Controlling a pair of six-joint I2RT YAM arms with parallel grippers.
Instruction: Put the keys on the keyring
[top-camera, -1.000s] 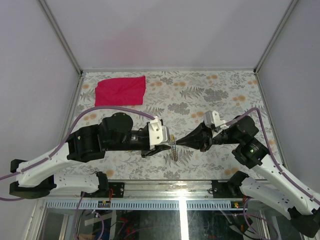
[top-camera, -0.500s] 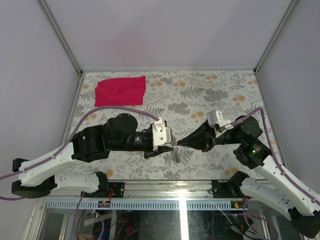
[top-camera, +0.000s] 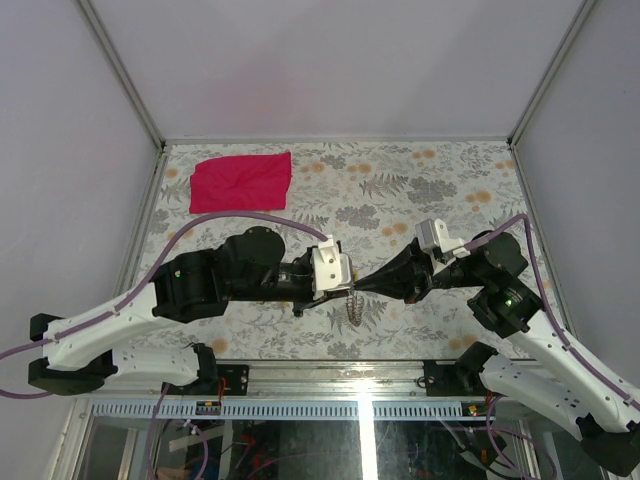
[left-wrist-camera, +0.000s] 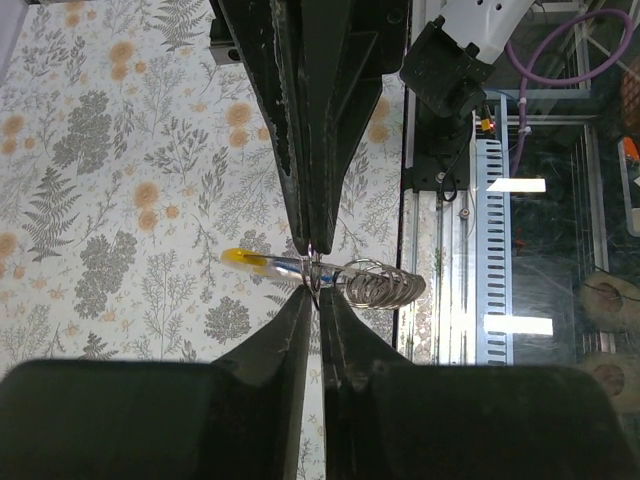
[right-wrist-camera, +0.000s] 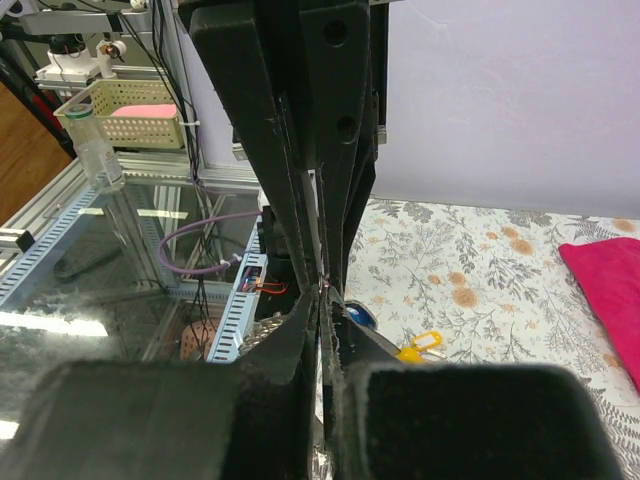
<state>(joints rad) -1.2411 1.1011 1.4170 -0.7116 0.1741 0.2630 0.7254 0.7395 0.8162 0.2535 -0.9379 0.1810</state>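
The keyring (top-camera: 352, 306) hangs in the air over the table's near edge, its silvery chain drooping between my two gripper tips. In the left wrist view the chain (left-wrist-camera: 380, 288) coils to the right of the thin ring, and keys with a yellow head (left-wrist-camera: 240, 258) and a blue head (left-wrist-camera: 285, 266) stick out to the left. My left gripper (left-wrist-camera: 314, 292) is shut on the ring wire from below. The right gripper (left-wrist-camera: 312, 246) meets it tip to tip from above, also shut on the ring. In the right wrist view the right gripper (right-wrist-camera: 325, 298) is pinched shut, with the yellow key (right-wrist-camera: 422, 345) beyond it.
A red cloth (top-camera: 241, 181) lies flat at the table's back left, also seen in the right wrist view (right-wrist-camera: 605, 290). The table's near edge (top-camera: 360, 358) with its metal rail runs just below the grippers.
My left arm has moved right toward the right gripper's tip and its jaws have closed onto the ring. The right gripper has stayed shut and drawn back slightly to the right.
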